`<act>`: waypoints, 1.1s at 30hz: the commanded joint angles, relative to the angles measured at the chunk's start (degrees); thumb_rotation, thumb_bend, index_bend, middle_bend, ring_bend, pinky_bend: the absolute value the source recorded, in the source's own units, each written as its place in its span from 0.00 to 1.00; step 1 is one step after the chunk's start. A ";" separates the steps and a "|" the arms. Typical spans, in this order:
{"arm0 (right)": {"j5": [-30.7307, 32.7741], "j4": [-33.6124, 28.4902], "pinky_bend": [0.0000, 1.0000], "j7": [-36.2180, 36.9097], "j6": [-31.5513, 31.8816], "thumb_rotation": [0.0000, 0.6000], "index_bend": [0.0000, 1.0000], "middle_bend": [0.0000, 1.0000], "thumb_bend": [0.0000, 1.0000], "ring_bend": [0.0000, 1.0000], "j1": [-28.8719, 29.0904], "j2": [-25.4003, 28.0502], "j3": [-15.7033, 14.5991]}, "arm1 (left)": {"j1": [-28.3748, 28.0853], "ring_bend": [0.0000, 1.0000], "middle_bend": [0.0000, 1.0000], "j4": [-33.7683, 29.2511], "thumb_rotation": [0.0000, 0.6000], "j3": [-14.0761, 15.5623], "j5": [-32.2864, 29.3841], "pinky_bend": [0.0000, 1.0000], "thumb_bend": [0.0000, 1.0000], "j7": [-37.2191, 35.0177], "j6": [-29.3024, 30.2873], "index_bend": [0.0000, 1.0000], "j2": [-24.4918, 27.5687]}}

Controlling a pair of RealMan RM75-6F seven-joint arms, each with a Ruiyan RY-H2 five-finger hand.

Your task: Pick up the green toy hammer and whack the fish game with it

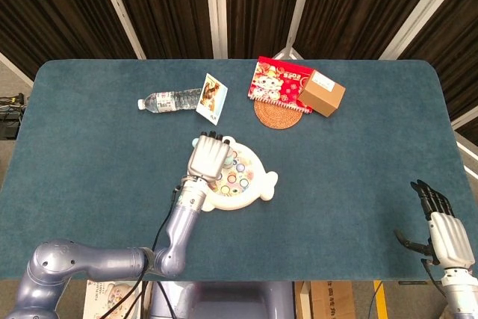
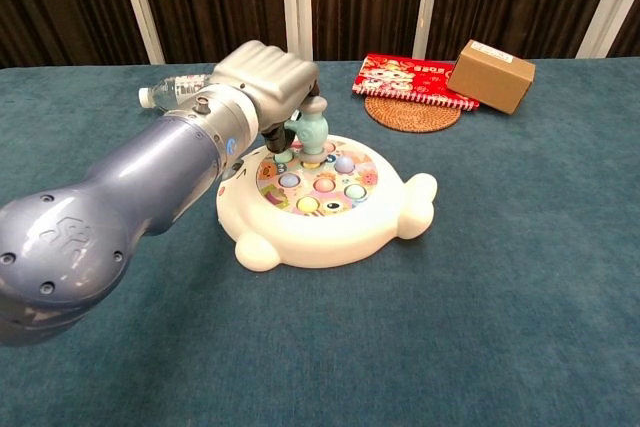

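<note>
Green toy hammer [image 2: 312, 129], pale mint plastic with a rounded head, sits in the grip of the left hand [image 2: 265, 82], whose black fingers are curled closed around its handle. The hammer's head points down just below and in front of that hand's knuckles, and in the chest view it meets the pegs at the far edge of the fish game [image 2: 325, 202], a white plastic fish-shaped toy with a ring of pastel round buttons on top. In the head view the left hand [image 1: 208, 158] covers the near-left part of the fish game [image 1: 250, 184] and hides most of the hammer.

Beyond the left hand, further across the blue-green cloth table [image 1: 358, 155], lie a clear plastic water bottle [image 1: 170, 100] on its side and a small picture card [image 1: 211, 97] just beside it. Off to that hand's far right side, a red illustrated spiral notebook [image 1: 278, 84] rests partly on a round woven coaster [image 1: 275, 116], with a small brown cardboard box [image 1: 322, 93] touching the notebook's edge.

The right hand [image 1: 446, 233] is well apart from everything, at the table's near right corner, fingers straight and spread, holding nothing.
</note>
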 commanded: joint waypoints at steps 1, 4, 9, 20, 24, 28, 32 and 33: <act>0.05 0.00 0.00 -0.06 0.00 1.00 0.00 0.00 0.26 0.00 -0.01 -0.02 0.01 | -0.12 0.36 0.47 -0.24 1.00 -0.44 0.29 0.50 0.65 -0.25 0.25 0.60 0.11; 0.06 -0.07 0.00 -0.10 0.05 1.00 0.00 0.00 0.26 0.00 -0.04 0.02 0.02 | -0.14 0.36 0.47 -1.12 1.00 -1.07 0.48 0.50 0.65 -0.33 0.73 0.60 0.57; 0.07 0.00 0.00 -0.26 0.19 1.00 0.00 0.00 0.26 0.00 -0.09 0.02 0.06 | 0.68 0.36 0.47 -4.30 1.00 -1.66 1.08 0.50 0.65 -0.62 2.27 0.60 2.59; -1.49 0.12 0.00 -2.24 1.29 1.00 0.00 0.00 0.26 0.00 -0.28 -0.46 -0.35 | 10.57 0.36 0.46 -17.61 1.00 4.92 4.12 0.50 0.65 -3.48 9.75 0.59 13.72; -1.88 0.00 0.00 -2.72 1.71 1.00 0.00 0.00 0.26 0.00 -0.48 -0.45 -0.54 | 14.88 0.36 0.46 -19.58 1.00 7.82 4.95 0.50 0.65 -6.47 11.78 0.59 17.38; -1.97 -0.01 0.00 -2.94 1.90 1.00 0.00 0.00 0.26 0.00 -0.58 -0.43 -0.59 | 17.98 0.36 0.46 -19.37 1.00 9.80 5.46 0.50 0.65 -9.19 12.59 0.59 19.67; -2.02 -0.03 0.00 -2.98 1.85 1.00 0.00 0.00 0.26 0.00 -0.59 -0.43 -0.67 | 20.13 0.36 0.46 -17.86 1.00 11.05 5.49 0.50 0.65 -11.69 12.23 0.59 20.55; -2.03 -0.04 0.00 -3.02 1.81 1.00 0.00 0.00 0.26 0.00 -0.58 -0.42 -0.69 | 20.64 0.36 0.46 -17.04 1.00 11.32 5.46 0.50 0.65 -12.42 11.88 0.59 20.48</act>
